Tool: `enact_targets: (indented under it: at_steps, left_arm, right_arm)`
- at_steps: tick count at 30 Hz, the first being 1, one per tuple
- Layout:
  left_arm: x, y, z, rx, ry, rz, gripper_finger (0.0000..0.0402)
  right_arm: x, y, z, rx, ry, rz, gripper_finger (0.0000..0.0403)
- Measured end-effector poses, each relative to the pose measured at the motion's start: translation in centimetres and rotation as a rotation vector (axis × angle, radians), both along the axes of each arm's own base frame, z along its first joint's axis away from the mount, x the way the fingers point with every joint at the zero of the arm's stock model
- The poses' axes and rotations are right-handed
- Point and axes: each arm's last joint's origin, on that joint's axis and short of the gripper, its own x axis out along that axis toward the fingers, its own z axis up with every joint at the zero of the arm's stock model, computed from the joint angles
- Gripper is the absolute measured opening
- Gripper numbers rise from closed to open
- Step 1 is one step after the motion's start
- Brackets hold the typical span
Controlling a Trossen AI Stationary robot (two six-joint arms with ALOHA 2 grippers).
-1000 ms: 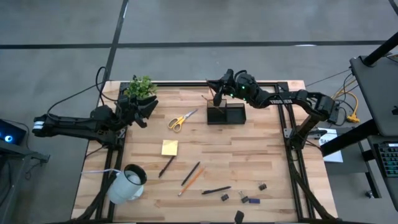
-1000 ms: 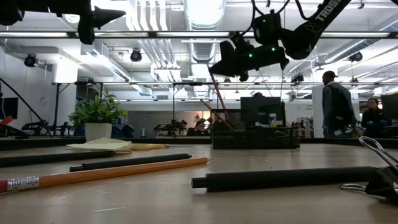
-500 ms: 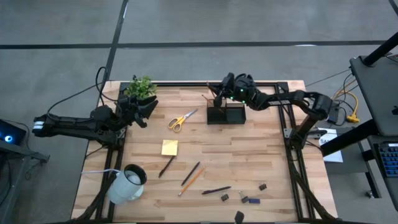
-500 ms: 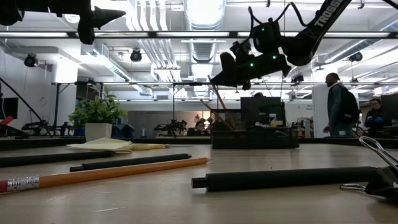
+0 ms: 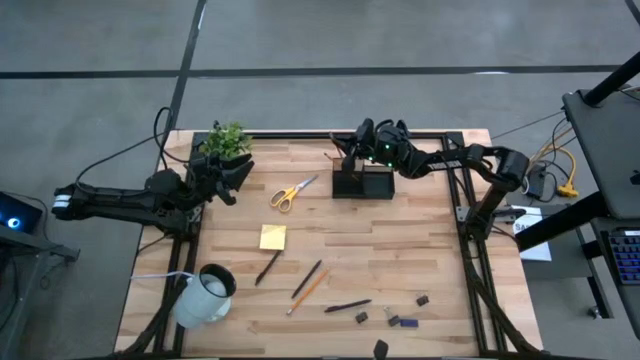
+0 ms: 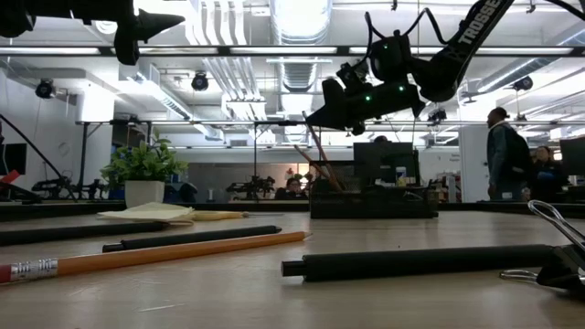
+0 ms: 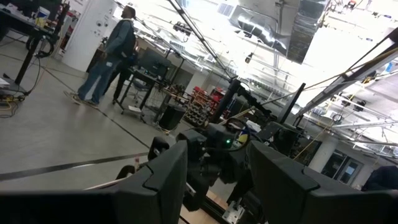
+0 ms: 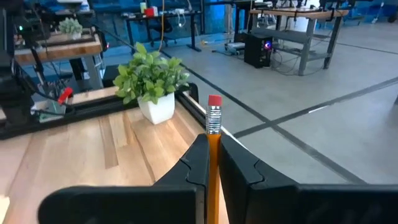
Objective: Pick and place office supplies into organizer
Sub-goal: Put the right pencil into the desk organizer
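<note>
My right gripper (image 5: 350, 150) hovers over the left end of the black organizer (image 5: 363, 183), shut on an orange pencil (image 6: 318, 155). The pencil stands steeply, and its lower end drops behind the organizer's wall (image 6: 373, 203). My left gripper (image 5: 238, 176) waits open in the air beside the green plant (image 5: 225, 140). The yellow-handled scissors (image 5: 292, 192), the yellow sticky pad (image 5: 272, 237), a second pencil (image 5: 308, 290), dark pens (image 5: 347, 306) and small dark bits (image 5: 400, 321) lie flat on the wood. My right gripper pinches the pencil's shaft (image 8: 213, 140) between its two fingers (image 8: 198, 163), a short way below the metal band and red eraser (image 8: 214, 102). The fingers come from the table's right, slanting down, and lie across the pencil. The pencil hangs steeply tilted, its lower end down in the organizer.
A white mug (image 5: 207, 293) lies near the table's near left corner. The potted plant stands at the far left corner, close to my left gripper. People move about in the room beyond the table (image 6: 501, 155). The table's black frame rails (image 5: 470, 250) run along its right side.
My right gripper has come down a little toward the organizer, carrying the pencil with it, so the pencil's lower end now sits deeper behind the organizer's wall. It has stayed shut on the pencil throughout.
</note>
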Motion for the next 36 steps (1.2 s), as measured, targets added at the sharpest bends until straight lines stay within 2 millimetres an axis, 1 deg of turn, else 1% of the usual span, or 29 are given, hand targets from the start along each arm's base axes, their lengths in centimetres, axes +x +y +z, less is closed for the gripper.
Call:
enact_targets:
  at_steps: [12,27,36]
  left_arm:
    - [0.0,0.0,0.0,-0.001,0.001,0.0,0.0157]
    - [0.0,0.0,0.0,-0.002,0.0,-0.001,0.0157]
    - [0.0,0.0,0.0,0.0,0.001,0.0,0.0157]
  right_arm:
    - [-0.2,0.2,-1.3,0.021,0.138,0.043,0.0011]
    - [-0.5,0.4,-2.2,0.067,0.208,0.058,0.0012]
    - [-0.5,0.4,-2.2,0.072,0.213,0.058,0.0013]
